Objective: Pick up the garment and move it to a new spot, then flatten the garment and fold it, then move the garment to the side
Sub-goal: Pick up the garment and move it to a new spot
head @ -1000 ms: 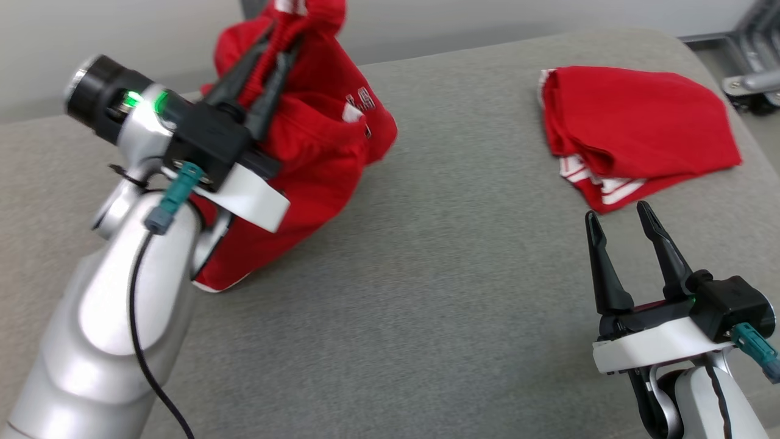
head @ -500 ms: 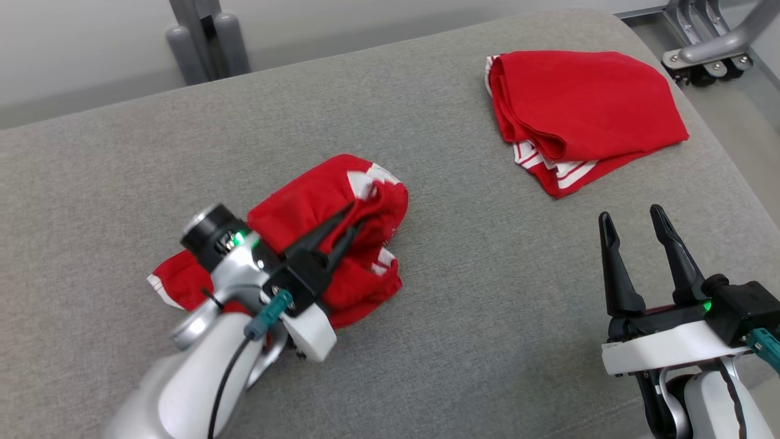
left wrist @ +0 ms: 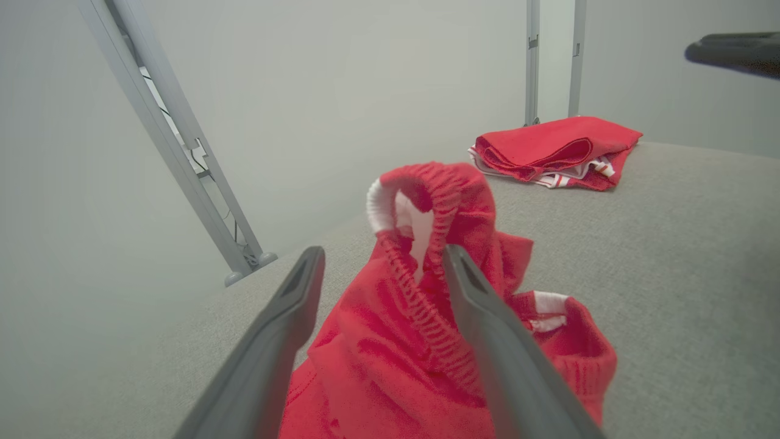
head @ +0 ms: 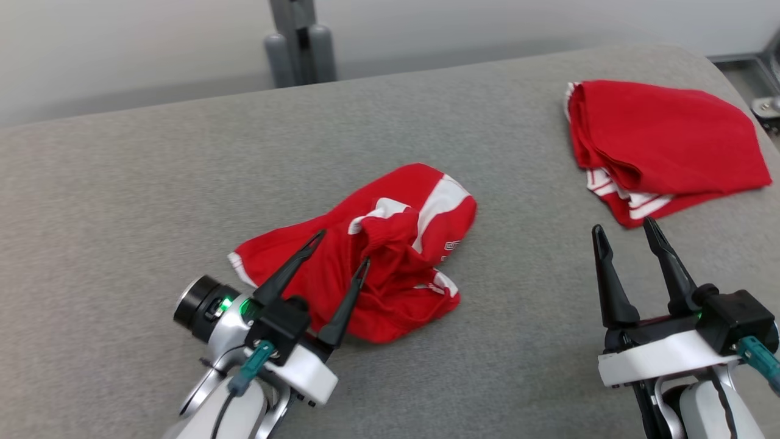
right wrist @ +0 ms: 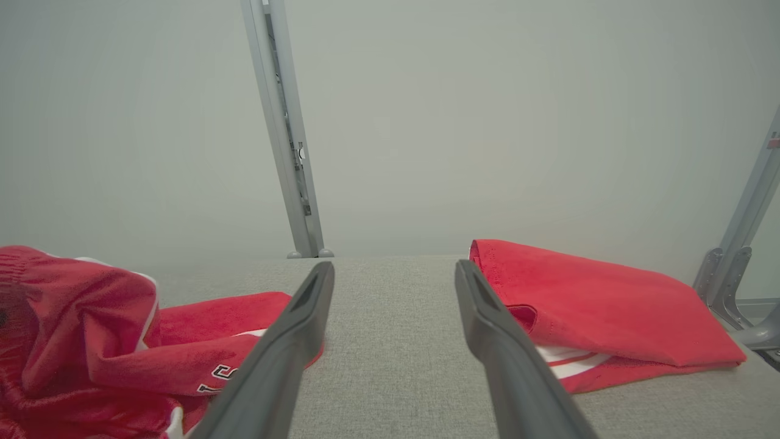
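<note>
The crumpled red garment lies mid-bench. The left end effector is spread open astride its raised waistband, gripping nothing, and the right end effector is open and empty too. That elastic loop could snag a finger when the arm lifts and drag the heap; bare bench lies left and between it and the folded red garment, which sits near the rounded far-right edge.

Head camera is looking down on the pad. Wrist cameras are skimming low along their fingers, the left close to the garment at its tips. All are sharing the folded cloth.
</note>
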Available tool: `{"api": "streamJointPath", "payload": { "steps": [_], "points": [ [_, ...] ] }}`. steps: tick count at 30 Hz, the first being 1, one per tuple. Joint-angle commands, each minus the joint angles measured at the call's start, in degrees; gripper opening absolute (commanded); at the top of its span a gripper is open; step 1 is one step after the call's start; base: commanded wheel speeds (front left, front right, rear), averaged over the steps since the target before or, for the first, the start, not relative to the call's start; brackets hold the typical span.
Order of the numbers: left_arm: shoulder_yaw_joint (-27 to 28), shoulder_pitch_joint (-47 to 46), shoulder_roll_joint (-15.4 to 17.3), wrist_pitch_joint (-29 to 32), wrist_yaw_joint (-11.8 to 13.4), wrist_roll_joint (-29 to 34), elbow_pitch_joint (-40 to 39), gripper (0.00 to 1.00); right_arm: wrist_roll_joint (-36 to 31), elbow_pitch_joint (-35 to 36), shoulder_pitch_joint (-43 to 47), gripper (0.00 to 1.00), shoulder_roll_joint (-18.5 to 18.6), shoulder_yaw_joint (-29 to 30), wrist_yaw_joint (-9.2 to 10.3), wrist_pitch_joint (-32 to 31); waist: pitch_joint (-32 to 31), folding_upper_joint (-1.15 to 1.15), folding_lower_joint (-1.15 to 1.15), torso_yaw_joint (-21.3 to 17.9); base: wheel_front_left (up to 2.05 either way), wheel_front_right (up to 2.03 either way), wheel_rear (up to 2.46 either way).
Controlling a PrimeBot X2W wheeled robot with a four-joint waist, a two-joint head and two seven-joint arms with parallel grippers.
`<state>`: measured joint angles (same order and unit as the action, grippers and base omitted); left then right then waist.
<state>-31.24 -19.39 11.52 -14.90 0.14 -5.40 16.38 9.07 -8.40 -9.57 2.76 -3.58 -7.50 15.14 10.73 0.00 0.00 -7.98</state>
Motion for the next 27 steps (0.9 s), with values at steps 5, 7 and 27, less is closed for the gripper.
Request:
{"api": "streamJointPath", "payload": {
  "steps": [5,7,27],
  "points": [
    [3.78,6.98,0.06,-0.33,2.98,-3.58,-6.37,1.0,-0.45,-0.74,2.24,1.0,0.3,0.33,0.02,0.04,-4.53,0.0,0.0,6.52,0.0,0.0,0.0],
    [5.14,9.41,-0.21,-0.34,4.26,-4.64,-8.43,1.0,-0.42,-0.96,3.01,1.0,0.29,0.38,0.02,0.04,-5.9,0.0,0.0,8.01,0.0,0.0,0.0],
    [16.4,30.6,-6.65,-0.29,10.94,-13.65,-14.55,1.0,1.4,-2.32,11.66,1.0,0.28,2.01,0.02,0.03,-13.79,0.0,0.0,12.11,0.0,0.0,0.0]
  ]
}}
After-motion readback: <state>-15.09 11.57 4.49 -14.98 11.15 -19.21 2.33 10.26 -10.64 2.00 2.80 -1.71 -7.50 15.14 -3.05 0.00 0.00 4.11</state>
